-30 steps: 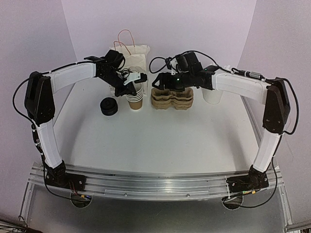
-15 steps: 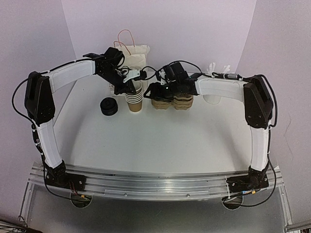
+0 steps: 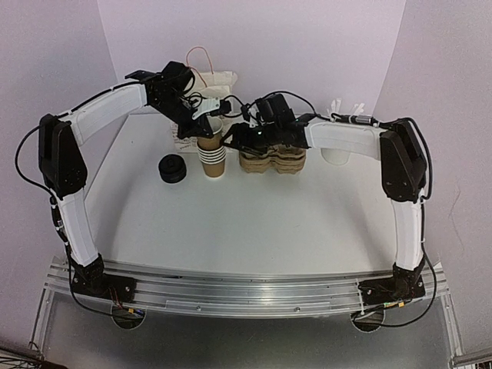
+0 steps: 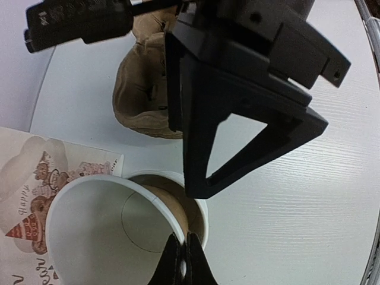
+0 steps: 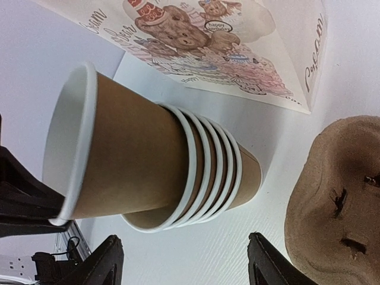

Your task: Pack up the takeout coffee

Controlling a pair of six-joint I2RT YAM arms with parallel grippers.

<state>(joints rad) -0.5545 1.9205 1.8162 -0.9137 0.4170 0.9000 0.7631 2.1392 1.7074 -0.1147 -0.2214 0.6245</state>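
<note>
Crowding together over the back of the tabletop (image 3: 254, 223), the two black wrists hid most of the pinch from above, and the left wrist view cut off all but the very fingertips. The takeout coffee cup (image 3: 208, 142) (image 5: 119, 148), smooth brown paper with a white inside and a rolled rim, carried no lid. It sat tilted and raised partway out of the stack of nested cups (image 3: 214, 166) (image 5: 222, 172), between a stack of round black lids (image 3: 171, 168) and the moulded pulp carriers (image 3: 273, 160) (image 5: 335, 196).

The left tool (image 3: 209, 123) (image 4: 181, 261) was clenched on that cup's rim, tips pressed together on the thin wall, its arm arched in from the left and angled down. The right tool (image 3: 234, 138) (image 5: 187, 267) stood released, fingers spread just beside the stack without touching it, forearm reaching in from the right. A bear-printed paper bag (image 3: 219, 83) (image 5: 208, 41) was behind, partly hidden.
</note>
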